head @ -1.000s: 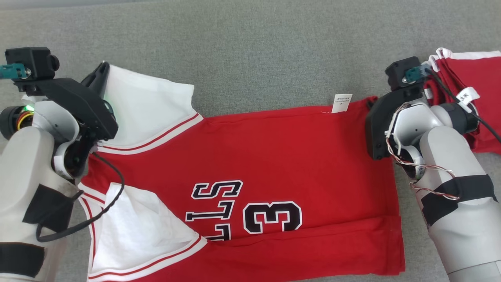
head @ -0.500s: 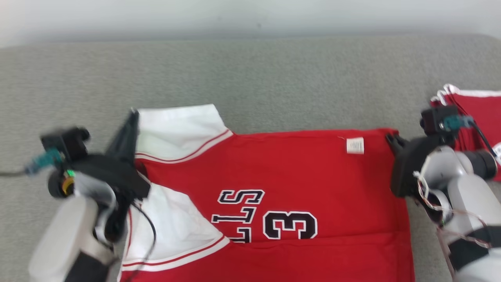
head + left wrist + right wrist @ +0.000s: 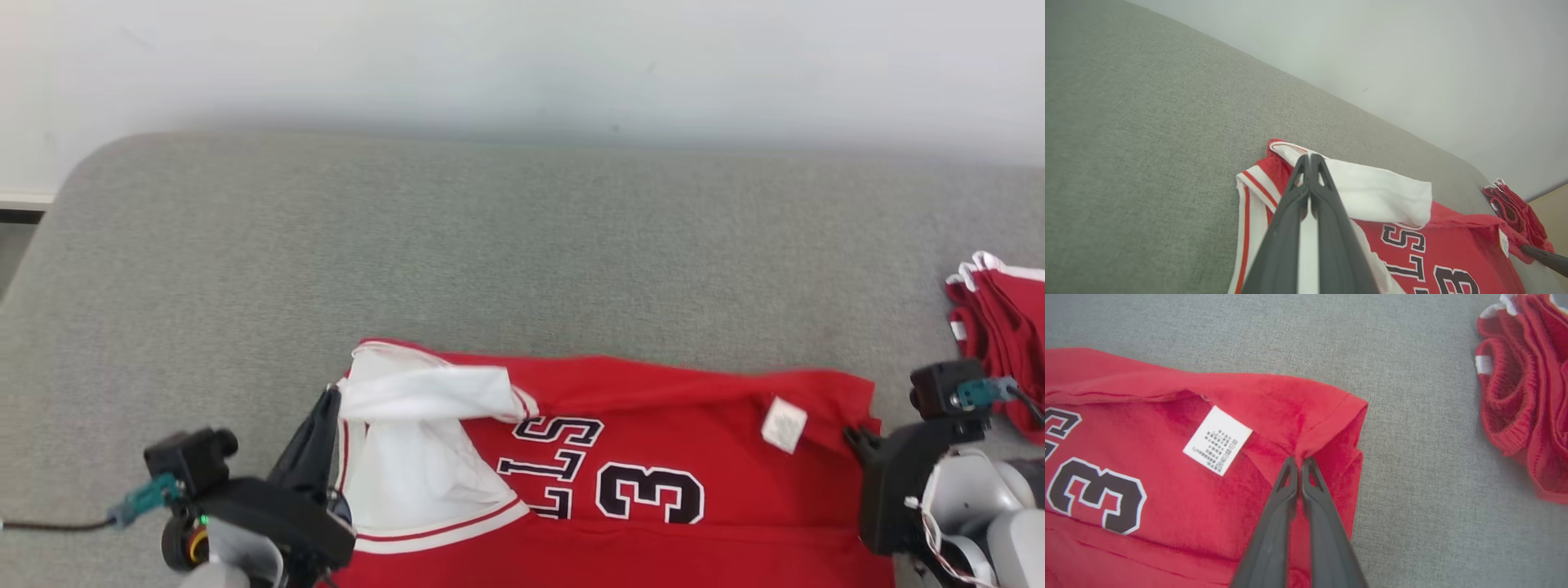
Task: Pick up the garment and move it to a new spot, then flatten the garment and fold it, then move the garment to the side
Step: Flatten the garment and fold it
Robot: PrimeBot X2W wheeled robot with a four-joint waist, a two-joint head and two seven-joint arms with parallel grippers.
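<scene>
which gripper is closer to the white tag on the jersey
Right. The right gripper pinches the jersey beside the tag; the left gripper holds its far end.

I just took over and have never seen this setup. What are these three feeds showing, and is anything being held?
This is a two-armed robot. The wide picture comes from its head, looking down on a grey surface. The other two come from a camera on each wrist, looking along its dark fingers. A red jersey lies there, with a second red garment to its right. The left gripper is shut on the jersey's white shoulder end, the right gripper on its hem corner by the white label.
</scene>
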